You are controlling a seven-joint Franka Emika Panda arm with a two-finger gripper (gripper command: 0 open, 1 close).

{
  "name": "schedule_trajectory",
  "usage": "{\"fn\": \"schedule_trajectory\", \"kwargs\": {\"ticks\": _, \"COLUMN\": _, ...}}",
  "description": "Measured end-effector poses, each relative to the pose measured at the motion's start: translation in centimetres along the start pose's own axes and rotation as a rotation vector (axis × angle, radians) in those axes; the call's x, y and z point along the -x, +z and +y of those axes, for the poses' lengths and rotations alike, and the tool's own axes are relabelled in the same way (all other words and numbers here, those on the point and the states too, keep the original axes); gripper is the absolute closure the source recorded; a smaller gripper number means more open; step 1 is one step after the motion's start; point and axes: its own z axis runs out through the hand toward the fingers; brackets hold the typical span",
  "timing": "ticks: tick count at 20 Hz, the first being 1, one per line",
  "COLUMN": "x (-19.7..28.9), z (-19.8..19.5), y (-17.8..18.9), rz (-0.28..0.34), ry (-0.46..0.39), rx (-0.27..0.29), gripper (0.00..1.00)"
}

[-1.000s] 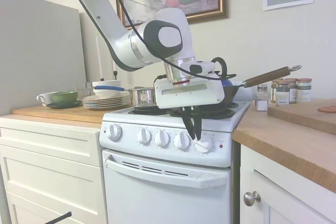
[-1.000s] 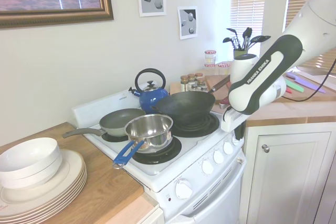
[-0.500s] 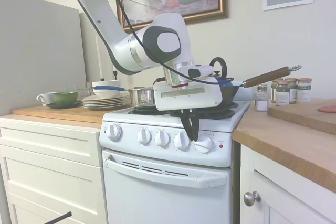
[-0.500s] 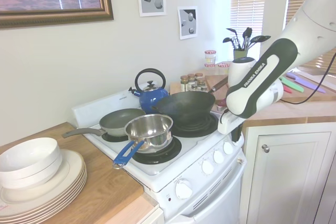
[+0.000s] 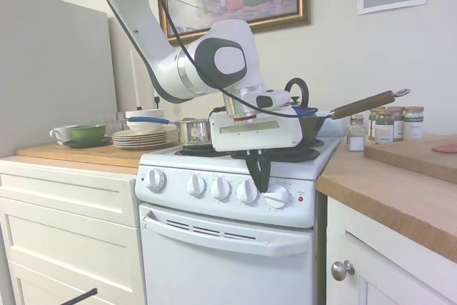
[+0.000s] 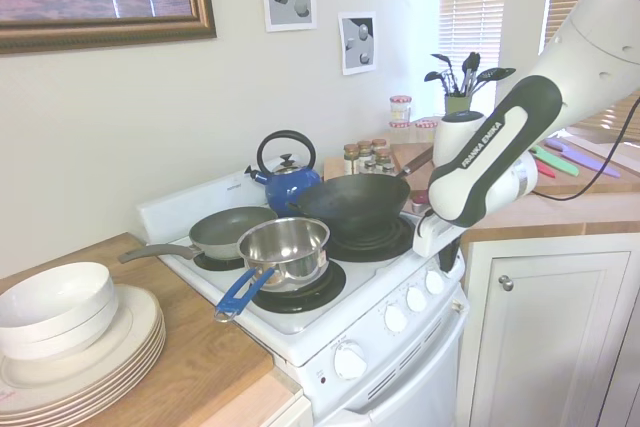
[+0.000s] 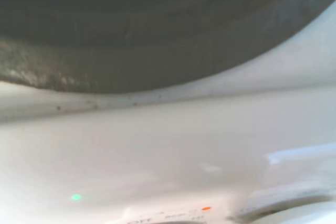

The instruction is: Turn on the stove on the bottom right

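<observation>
I see the narrow white electric stove (image 5: 228, 248) standing between the white drawer cabinets (image 5: 68, 233) and the wood-topped counter (image 5: 400, 191). My black two-finger gripper (image 5: 262, 188) points down at the front edge of the control panel, fingers pressed together, tips between the fourth round white knob (image 5: 247, 191) and the rightmost round white knob (image 5: 277, 196); contact I cannot confirm. Open room lies in front of the panel. Behind the gripper, the dark wok (image 6: 350, 202) overhangs its coil burner (image 6: 375, 239). The wrist view shows a blurred burner rim (image 7: 157, 77) above white enamel.
</observation>
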Motion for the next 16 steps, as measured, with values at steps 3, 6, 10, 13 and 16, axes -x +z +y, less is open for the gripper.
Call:
{"fn": "schedule_trajectory", "kwargs": {"ticks": 3, "x": 0.1, "z": 0.0, "y": 0.6, "rz": -0.006, "ry": 0.001, "rx": 0.005, "gripper": 1.00}}
{"fn": "schedule_trajectory", "kwargs": {"ticks": 6, "x": 0.2, "z": 0.1, "y": 1.1, "rz": -0.014, "ry": 0.007, "rx": 0.009, "gripper": 1.00}}
{"fn": "schedule_trajectory", "kwargs": {"ticks": 10, "x": 0.1, "z": 0.7, "y": 1.9, "rz": -0.024, "ry": 0.020, "rx": 0.019, "gripper": 1.00}}
{"fn": "schedule_trajectory", "kwargs": {"ticks": 13, "x": -0.2, "z": 1.5, "y": 2.5, "rz": -0.026, "ry": 0.033, "rx": 0.027, "gripper": 1.00}}
{"fn": "schedule_trajectory", "kwargs": {"ticks": 16, "x": -0.1, "z": 1.5, "y": 2.7, "rz": -0.025, "ry": 0.032, "rx": 0.027, "gripper": 1.00}}
